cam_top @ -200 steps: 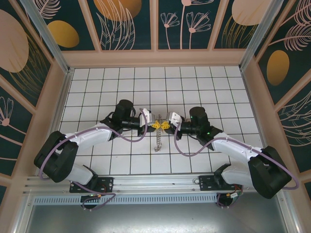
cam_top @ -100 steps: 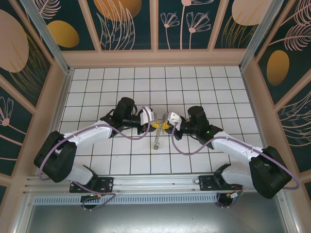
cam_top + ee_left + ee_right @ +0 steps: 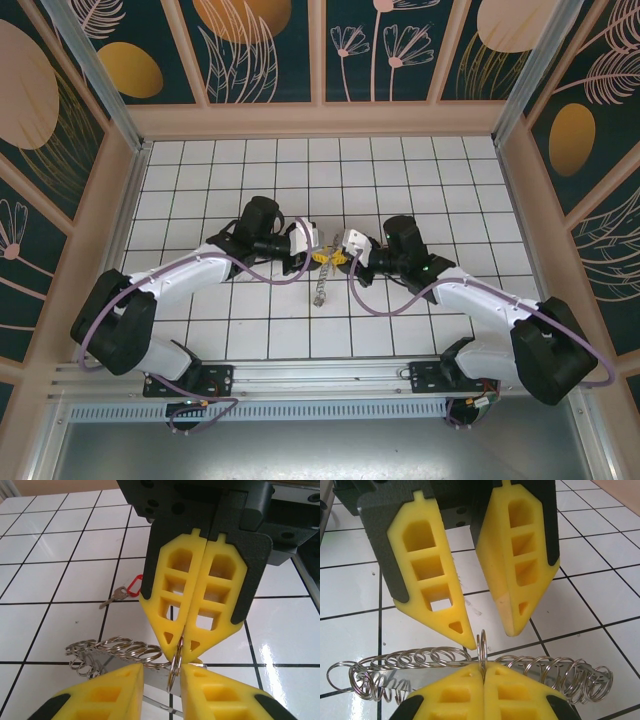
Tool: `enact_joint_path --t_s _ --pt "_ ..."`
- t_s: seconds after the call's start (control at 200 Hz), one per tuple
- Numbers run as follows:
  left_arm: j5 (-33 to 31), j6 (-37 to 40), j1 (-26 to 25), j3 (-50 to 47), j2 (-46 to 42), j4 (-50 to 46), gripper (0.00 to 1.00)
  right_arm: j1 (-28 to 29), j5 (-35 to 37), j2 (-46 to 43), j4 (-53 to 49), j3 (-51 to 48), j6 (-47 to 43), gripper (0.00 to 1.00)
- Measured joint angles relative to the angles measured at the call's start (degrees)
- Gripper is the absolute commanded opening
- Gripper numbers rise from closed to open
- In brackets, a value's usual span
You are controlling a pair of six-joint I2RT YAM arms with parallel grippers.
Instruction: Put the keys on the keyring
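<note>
The white tiled surface (image 3: 200, 170) takes up the middle of the overhead view, with patterned walls (image 3: 320, 50) around it. The left arm (image 3: 190, 275) reaches in from 8 o'clock and the right arm (image 3: 480, 300) from 4 o'clock. Their tips meet near the centre of the tiles.

The left claw (image 3: 318, 254) faces the right claw (image 3: 341, 256) tip to tip, close together. In the right wrist view the left claw (image 3: 490, 632) has its yellow fingers (image 3: 435, 580) spread apart, with white tile showing through the gap. In the left wrist view the same gap opens at 6 o'clock.

The right claw (image 3: 180, 650) has its fingers pressed flat together. They are clamped on one small metal loop at the edge of the keyring (image 3: 321, 285). That loop (image 3: 481, 647) stands upright from the closed tips and points into the gap between the left claw's fingers. I cannot tell whether it touches either of them.

From overhead the keyring runs as a thin metal strand from the claws toward 6 o'clock. Up close its coils of small loops (image 3: 420, 660) fan out low over the tiles toward 9 and 3 o'clock of the clamped loop.

The red-tagged key (image 3: 125, 590) lies flat on the surface at 10 o'clock of the right claw's tip, apart from the keyring.
</note>
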Motion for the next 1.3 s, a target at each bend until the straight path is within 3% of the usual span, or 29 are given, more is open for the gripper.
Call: enact_joint_path --t_s 0.921,1.006,1.141,1.301 --pt "0.46 0.83 -0.07 2.27 1.88 -2.93 0.20 0.26 0.42 0.02 -0.20 0.61 -0.13 0.00" --pt "0.70 1.01 -0.07 2.56 2.14 -3.41 0.16 0.26 0.44 0.02 -0.22 0.61 -0.11 0.00" --pt "1.22 1.77 -0.11 2.89 2.25 -4.39 0.00 0.24 0.83 0.02 -0.31 0.61 -0.11 0.02" --pt "1.42 2.01 -0.11 2.91 2.25 -4.44 0.00 0.26 1.51 0.02 -0.35 0.61 -0.13 0.13"
